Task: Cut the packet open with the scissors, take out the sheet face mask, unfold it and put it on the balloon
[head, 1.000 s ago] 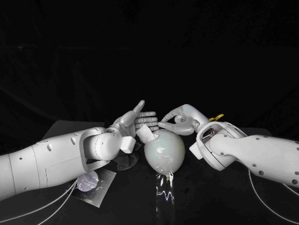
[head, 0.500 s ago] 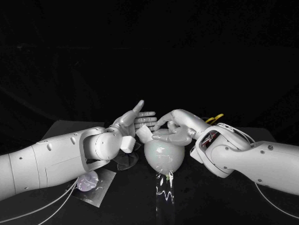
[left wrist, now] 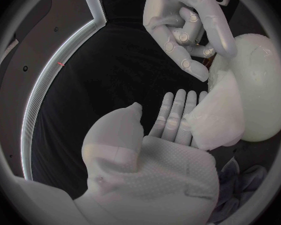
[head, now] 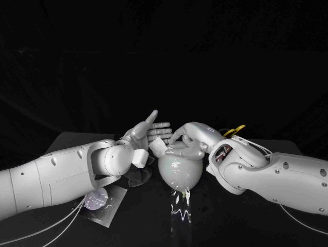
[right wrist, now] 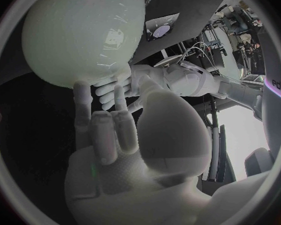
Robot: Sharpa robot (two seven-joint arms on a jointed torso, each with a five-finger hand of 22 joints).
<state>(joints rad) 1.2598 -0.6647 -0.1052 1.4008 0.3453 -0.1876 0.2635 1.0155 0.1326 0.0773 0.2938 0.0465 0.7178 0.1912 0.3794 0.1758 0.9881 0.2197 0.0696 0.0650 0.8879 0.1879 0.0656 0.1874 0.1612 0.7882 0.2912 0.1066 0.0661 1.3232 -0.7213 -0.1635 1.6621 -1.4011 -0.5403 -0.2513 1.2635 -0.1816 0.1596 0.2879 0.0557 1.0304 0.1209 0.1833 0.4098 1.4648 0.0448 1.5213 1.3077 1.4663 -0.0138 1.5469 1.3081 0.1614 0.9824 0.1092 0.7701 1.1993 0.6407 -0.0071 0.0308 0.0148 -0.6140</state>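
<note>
Near left on the table [head: 69,142], the packet [head: 103,201] lies flat, cut open, purple print up. I can't see inside it, but it is likely empty, since the mask is out. The left hand [head: 143,135] is open, grips nothing, and stands edge-on with fingers straight and thumb up, just left of the balloon. In the left wrist view its fingertips [left wrist: 178,101] touch the edge of the sheet face mask [left wrist: 217,117]. The mask is a pale, partly folded sheet lying against the balloon's upper left flank, not yet spread. Judgement: the mask is wet, limp, very light, clingy and easy to tear, so take it by the outer edges with light pinches and peel the folds apart, not from the middle. The balloon [head: 180,172] sits centre on a clear upright cylinder between both hands. It is pale, light, smooth and slippery and will roll or squash if pushed, so steady it from the side and avoid sharp fingertip pokes. The right hand [head: 192,140] bends over the balloon's far top with fingers touching it near the mask's upper edge. I cannot tell whether it pinches the mask. Far right, behind the right wrist, the yellow handle of the scissors [head: 237,128] shows, apart from both hands.
</note>
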